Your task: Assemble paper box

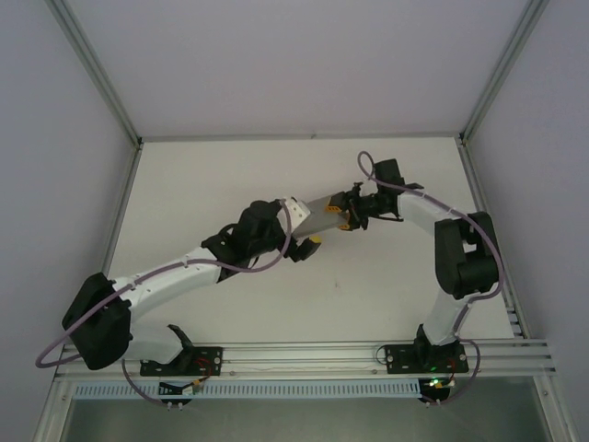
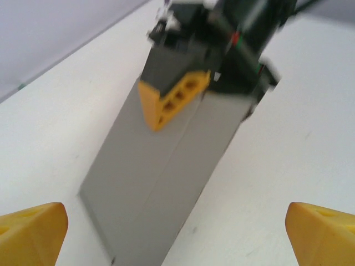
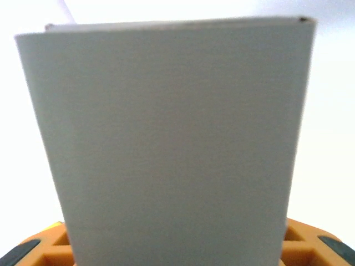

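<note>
Running left-to-right, the paper box (image 1: pixel 322 215), right claw (image 1: pixel 349 220) clamped on its end, left claw (image 1: pixel 304 226) spread wide.

Paper box (image 1: pixel 322 214) obstructs (table (image 1: pixel 386 285) centre).

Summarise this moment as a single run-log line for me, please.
left gripper open, facing box | right gripper shut on box | box grey, between both grippers
</note>
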`<state>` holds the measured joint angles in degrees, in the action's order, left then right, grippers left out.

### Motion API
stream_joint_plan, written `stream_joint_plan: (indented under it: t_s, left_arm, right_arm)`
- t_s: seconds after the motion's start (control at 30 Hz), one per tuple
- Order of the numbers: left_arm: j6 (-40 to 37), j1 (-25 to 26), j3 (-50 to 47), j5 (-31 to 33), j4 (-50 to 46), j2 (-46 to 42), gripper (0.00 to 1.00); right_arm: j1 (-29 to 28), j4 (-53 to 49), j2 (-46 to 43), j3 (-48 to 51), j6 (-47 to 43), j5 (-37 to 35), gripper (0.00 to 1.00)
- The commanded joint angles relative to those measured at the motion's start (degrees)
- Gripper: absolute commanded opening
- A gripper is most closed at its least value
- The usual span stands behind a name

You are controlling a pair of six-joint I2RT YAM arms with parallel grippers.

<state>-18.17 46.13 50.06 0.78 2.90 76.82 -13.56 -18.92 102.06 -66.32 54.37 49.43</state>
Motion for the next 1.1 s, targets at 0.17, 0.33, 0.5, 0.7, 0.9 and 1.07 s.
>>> stream_joint_plan:
  t_s: [0.17,0.33,0.5,0.7,0.9,1.07]
  left_arm:
    - [-12.7,2.0,5.2,10.0,-10.3,6.0,1.0]
    - [-15.3,2.6,5.4,13.5,-4.6,9.3,1.0]
    - [-17.1,2.7,5.7,16.6,-0.2,11.9,0.97]
    - [-18.4,2.8,4.5,16.1,5.1,13.0,0.66]
    - [-18.8,2.8,4.8,16.0,4.3,12.6,0.47]
    - [-18.3,2.8,5.7,15.0,0.4,11.8,0.38]
  right_arm:
    - [1.6,-5.8,-3.8,0.0,5.3,7.7,0.41]
    - [1.6,-4.0,-3.7,1.4,7.6,11.2,0.42]
    - [1.6,-5.9,-3.5,1.2,6.5,11.6,0.42]
    - [1.6,-6.7,-3.1,1.6,5.9,12.4,0.43]
    - [1.5,-7.7,-3.3,1.3,4.6,12.3,0.45]
    - [1.6,-8.1,-4.6,1.0,3.6,9.3,0.56]
